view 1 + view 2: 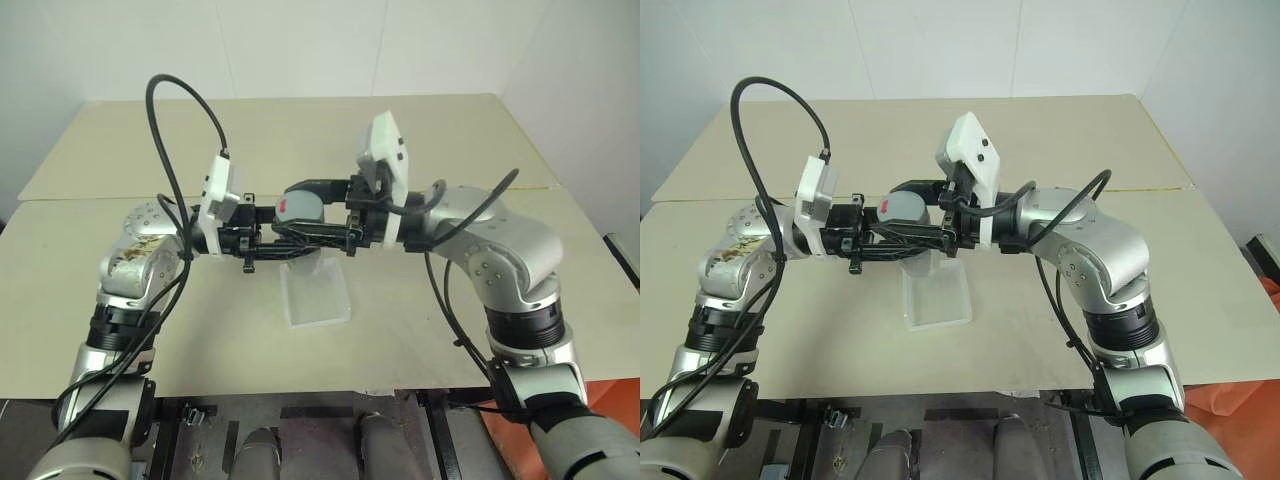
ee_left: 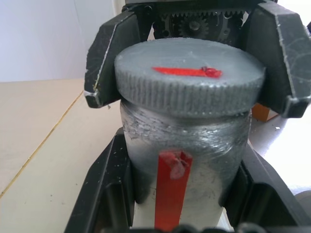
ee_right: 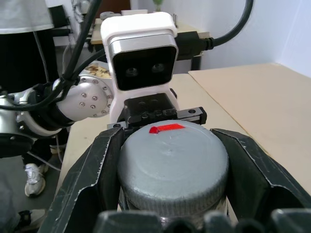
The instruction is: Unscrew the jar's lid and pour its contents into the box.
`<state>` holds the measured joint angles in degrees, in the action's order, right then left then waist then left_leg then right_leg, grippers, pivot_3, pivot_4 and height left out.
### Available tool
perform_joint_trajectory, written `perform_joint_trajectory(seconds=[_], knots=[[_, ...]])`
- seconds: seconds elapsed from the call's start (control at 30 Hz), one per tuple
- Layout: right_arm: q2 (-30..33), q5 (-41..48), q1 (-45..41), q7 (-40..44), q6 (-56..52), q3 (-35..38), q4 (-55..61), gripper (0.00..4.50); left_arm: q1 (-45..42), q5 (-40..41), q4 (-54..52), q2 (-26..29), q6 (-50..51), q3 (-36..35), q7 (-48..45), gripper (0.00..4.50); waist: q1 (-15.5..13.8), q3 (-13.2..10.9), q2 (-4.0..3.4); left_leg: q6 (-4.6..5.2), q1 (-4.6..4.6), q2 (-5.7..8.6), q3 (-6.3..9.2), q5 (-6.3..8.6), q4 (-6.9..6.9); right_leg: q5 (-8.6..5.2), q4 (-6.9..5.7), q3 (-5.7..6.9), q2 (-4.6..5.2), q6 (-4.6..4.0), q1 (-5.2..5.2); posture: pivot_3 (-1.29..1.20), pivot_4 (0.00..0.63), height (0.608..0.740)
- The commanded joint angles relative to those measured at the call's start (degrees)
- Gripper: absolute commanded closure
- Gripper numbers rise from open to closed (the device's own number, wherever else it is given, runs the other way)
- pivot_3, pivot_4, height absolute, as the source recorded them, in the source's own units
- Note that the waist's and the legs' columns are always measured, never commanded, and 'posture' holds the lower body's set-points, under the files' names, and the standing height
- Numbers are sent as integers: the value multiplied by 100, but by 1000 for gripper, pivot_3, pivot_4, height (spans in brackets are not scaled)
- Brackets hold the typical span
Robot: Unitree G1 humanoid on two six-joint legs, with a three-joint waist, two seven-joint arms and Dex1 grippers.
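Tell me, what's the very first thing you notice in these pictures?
The two robot arms meet in mid-air over the table, sharing one small jar. The left gripper clamps the jar's body, while the right gripper closes around its grey lid, which has a red stripe on top. Right below them, a clear box waits on the table.

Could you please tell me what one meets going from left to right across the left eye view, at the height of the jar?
Left arm's white wrist camera → left gripper, fingers shut on the jar → lid → right gripper, fingers on the lid → right arm's white wrist camera.
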<state>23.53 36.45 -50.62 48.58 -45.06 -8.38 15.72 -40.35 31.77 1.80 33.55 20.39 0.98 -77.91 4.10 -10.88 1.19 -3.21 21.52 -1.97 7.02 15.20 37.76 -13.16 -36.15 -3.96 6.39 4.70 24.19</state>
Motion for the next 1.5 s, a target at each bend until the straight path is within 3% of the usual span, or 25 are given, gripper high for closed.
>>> perform_joint_trajectory(seconds=[0.03,0.13,0.27,0.47,0.63,0.87,1.0,1.23,1.5], knots=[[256,205,-138,1299,783,209,-266,1755,87,326,-322,175,137,37,-554,2578,-2,0,0,0,-1,0,0,0,0,0,1,0,0,0,-2,0,150,740],[365,181,-328,2604,1312,-37,-750,1755,86,543,-509,222,385,80,-750,2578,2,0,-1,0,0,0,0,0,1,0,4,0,0,1,-4,0,150,740],[143,190,-691,3546,1636,-230,-1481,1755,111,613,-688,268,467,168,-963,2578,44,-1,-1,0,-4,-2,-1,0,0,0,0,0,-2,0,-4,0,150,740],[-223,-207,-978,3787,2080,-364,-2150,1755,168,625,-843,273,488,158,-866,2578,136,-1,-1,-1,-6,-2,2,-1,0,0,-4,-1,-4,0,-3,0,150,740],[-178,-282,-848,3439,1968,-159,-1974,67,337,542,-836,323,478,90,-700,2578,134,-1,-2,-8,-4,-2,5,-4,0,0,-8,0,-4,-1,-2,0,150,740],[294,-284,-286,1880,1496,581,-902,25,354,348,-470,238,306,-242,27,2578,111,-1,-2,-8,-3,-1,6,-4,0,0,-7,1,-3,-1,-1,0,150,740],[569,177,22,1017,736,1046,89,25,363,145,-283,197,104,-269,304,2578,109,-2,-3,-7,-2,-1,6,-4,0,0,-6,1,-3,-1,0,0,150,740],[327,56,198,-227,-43,576,825,25,230,66,-141,16,7,-147,371,2578,125,-1,-2,-5,-7,0,5,-3,0,0,-7,-2,-3,-3,-3,0,150,740],[55,-387,5,-602,3,-59,617,25,161,80,-196,-36,40,-156,295,2578,124,-1,-3,-5,-1,0,6,-3,0,0,-6,-1,-3,-3,1,0,150,740]])
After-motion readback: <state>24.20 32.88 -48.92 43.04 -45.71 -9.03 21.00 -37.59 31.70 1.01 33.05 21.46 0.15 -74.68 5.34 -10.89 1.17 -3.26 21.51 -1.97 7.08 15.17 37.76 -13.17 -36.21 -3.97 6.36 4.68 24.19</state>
